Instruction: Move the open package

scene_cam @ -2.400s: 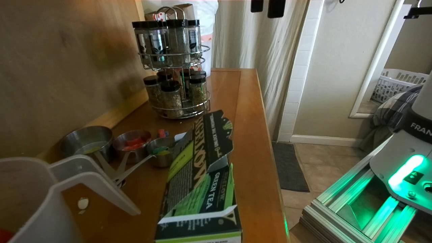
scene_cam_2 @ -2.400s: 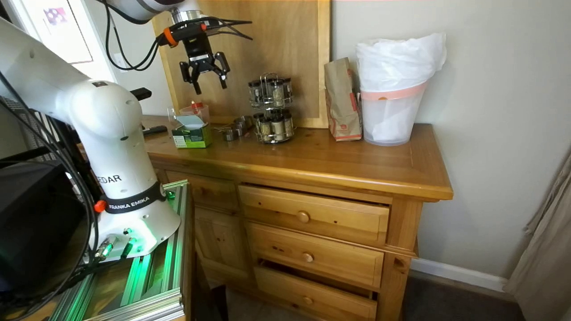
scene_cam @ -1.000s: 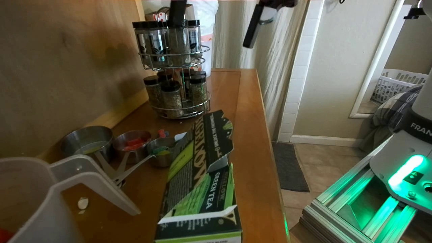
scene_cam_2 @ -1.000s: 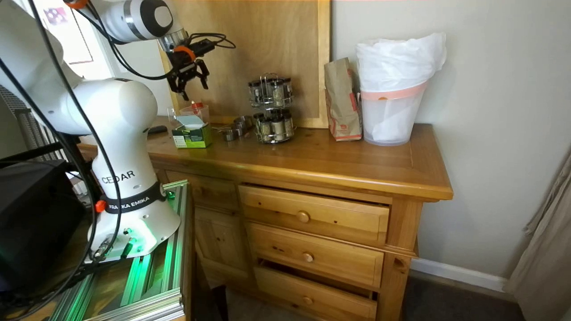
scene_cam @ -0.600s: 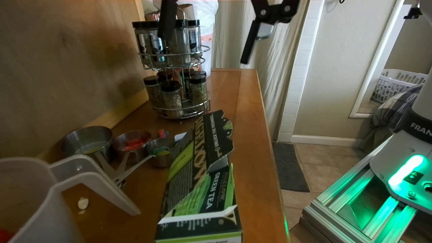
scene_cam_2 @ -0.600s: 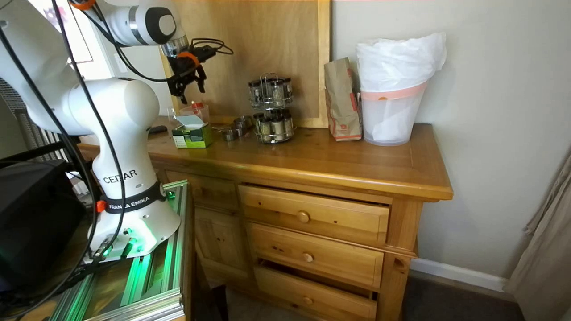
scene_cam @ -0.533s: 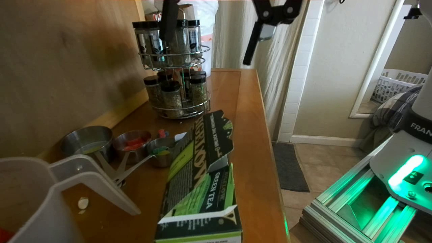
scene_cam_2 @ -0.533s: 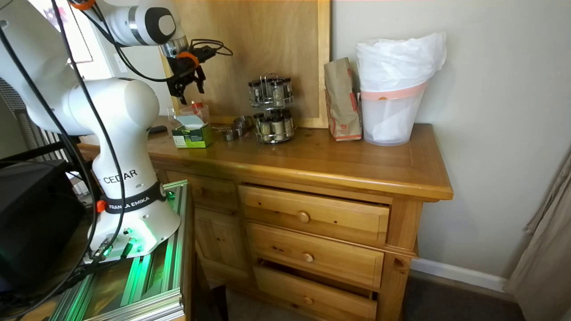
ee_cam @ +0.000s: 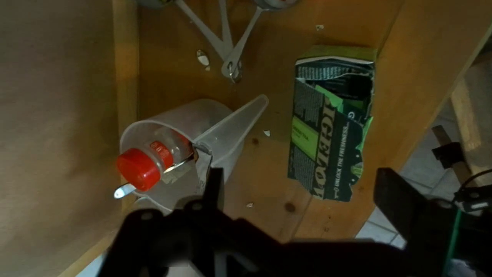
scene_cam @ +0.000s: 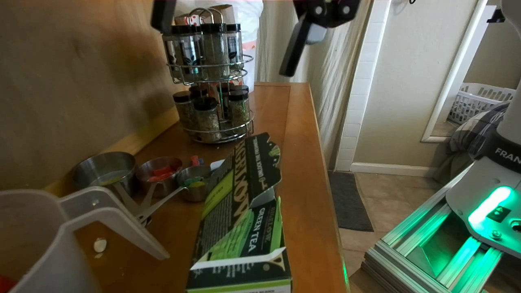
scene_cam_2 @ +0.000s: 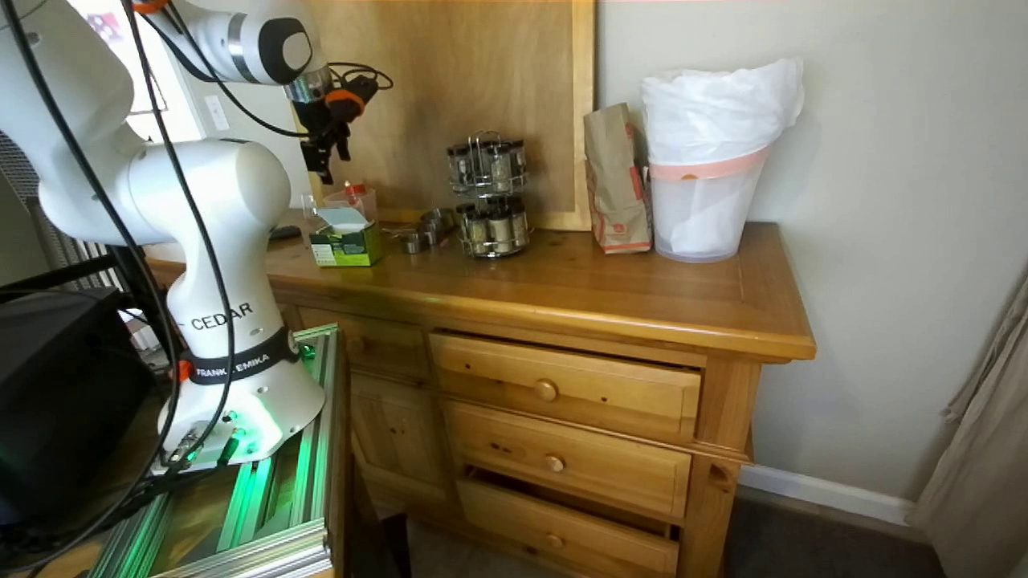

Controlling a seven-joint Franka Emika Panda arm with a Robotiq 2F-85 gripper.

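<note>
My end effector hangs above the worktop with its two black fingers spread wide apart, gripping nothing. Between and beyond them in the wrist view lies one tea box, torn open, resting on the worktop to the right of one cloudy plastic jug, the two apart. I see the box's long axis run nearly straight up and down that view; its green end points to the top, away from the fingers, and its ragged torn edge to the bottom. In an exterior view the box stretches away from the camera toward one spice rack, roughly along the worktop's front edge.

The rack has two tiers; its jars overlap too much for me to count. I count three metal measuring cups near the box, handles joined, and one red-capped bottle inside the jug. Farther along stand one paper bag and, just beside it, one bin with a white liner.
</note>
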